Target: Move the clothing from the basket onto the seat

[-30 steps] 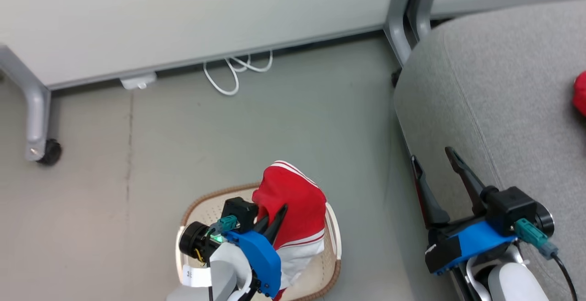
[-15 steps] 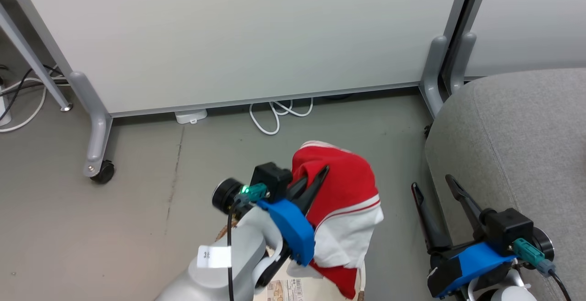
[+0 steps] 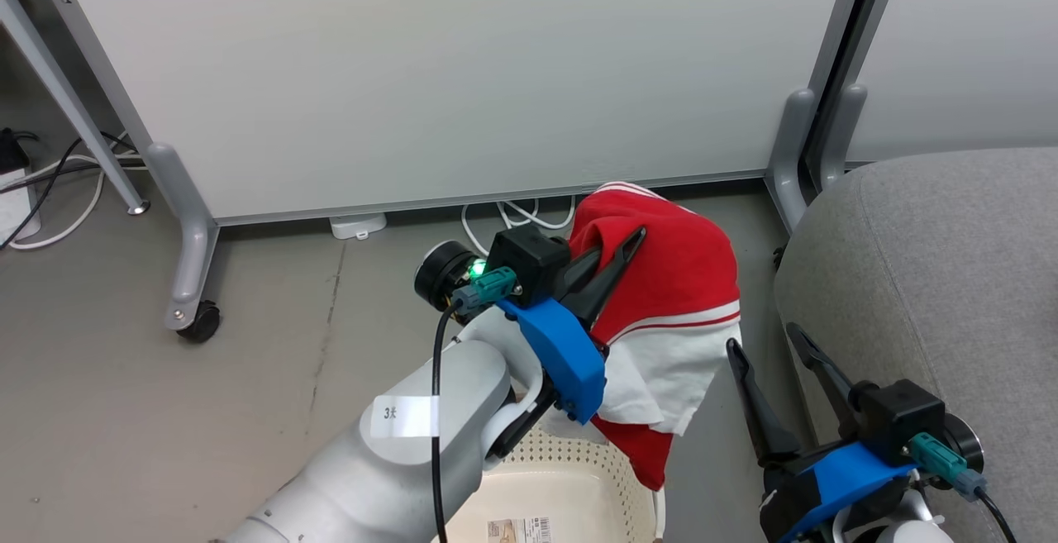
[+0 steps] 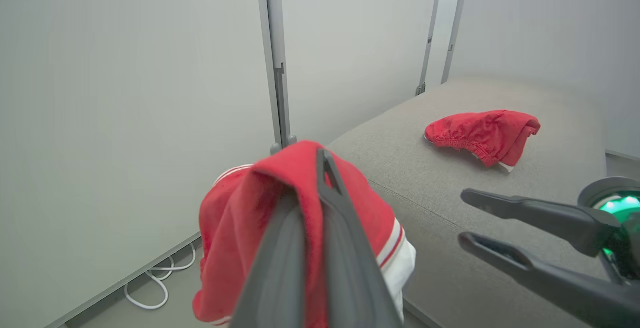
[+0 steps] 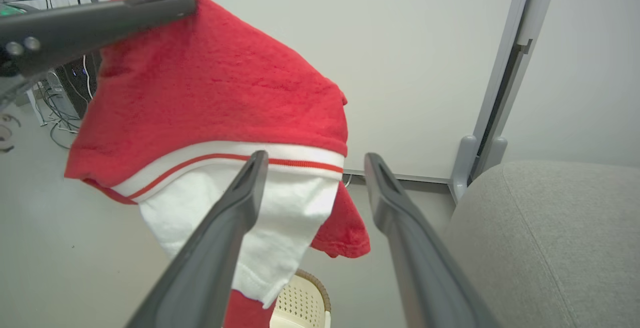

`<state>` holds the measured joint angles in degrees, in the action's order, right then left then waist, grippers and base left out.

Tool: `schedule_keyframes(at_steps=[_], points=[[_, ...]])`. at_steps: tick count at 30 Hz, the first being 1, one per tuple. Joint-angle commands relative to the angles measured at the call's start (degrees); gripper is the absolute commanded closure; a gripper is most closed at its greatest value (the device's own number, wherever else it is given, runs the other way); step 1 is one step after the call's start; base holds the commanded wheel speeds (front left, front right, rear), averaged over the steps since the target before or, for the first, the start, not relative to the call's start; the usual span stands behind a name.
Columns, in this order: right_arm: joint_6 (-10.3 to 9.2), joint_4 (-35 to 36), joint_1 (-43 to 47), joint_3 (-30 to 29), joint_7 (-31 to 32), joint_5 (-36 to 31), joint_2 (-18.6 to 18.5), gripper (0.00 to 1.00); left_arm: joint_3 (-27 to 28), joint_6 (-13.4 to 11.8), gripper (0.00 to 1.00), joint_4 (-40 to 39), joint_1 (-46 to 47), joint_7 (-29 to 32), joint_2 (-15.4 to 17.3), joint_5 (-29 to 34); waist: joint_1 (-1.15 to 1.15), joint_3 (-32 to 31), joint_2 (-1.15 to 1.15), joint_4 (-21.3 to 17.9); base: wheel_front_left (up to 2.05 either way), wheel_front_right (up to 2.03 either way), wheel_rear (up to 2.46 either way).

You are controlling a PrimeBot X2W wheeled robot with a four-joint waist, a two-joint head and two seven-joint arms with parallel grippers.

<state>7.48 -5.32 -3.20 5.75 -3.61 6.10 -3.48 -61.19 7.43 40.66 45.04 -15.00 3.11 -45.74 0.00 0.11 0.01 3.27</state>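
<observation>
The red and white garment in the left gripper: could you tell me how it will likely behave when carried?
Probably floppy: the red and white garment drapes over the shut fingers of the left gripper and hangs in folds. Likely light, since a thin pinch holds it above the basket. It should slump, not roll, on the sofa seat.

White partition panels (image 3: 463, 72) on grey castered legs (image 3: 192, 245) — a white cable (image 3: 536, 226) looped beneath.

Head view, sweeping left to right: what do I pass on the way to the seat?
Black caster wheel → white floor box → red-and-white garment, held in the left tool → open right tool → grey seat.
</observation>
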Motion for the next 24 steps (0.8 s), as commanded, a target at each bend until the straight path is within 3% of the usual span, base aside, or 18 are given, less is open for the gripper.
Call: schedule_keyframes(at_steps=[1, 24], points=[[0.02, -0.2, 0.8, 0.2, 0.1, 0.3, 0.1, 0.0, -0.2, 0.1, 1.0, -0.3, 1.1, -0.3, -0.1, -0.3, 0.0, -0.1, -0.01, 0.0, 0.0, 0.0, 0.0], [0.03, -0.8, 0.1, 1.0, 0.2, 0.9, -0.1, 0.0, -1.1, 0.1, 1.0, 0.4, 1.0, -0.3, -0.3, -1.1, 0.0, 0.3, -0.01, 0.2, 0.0, 0.0, 0.0]])
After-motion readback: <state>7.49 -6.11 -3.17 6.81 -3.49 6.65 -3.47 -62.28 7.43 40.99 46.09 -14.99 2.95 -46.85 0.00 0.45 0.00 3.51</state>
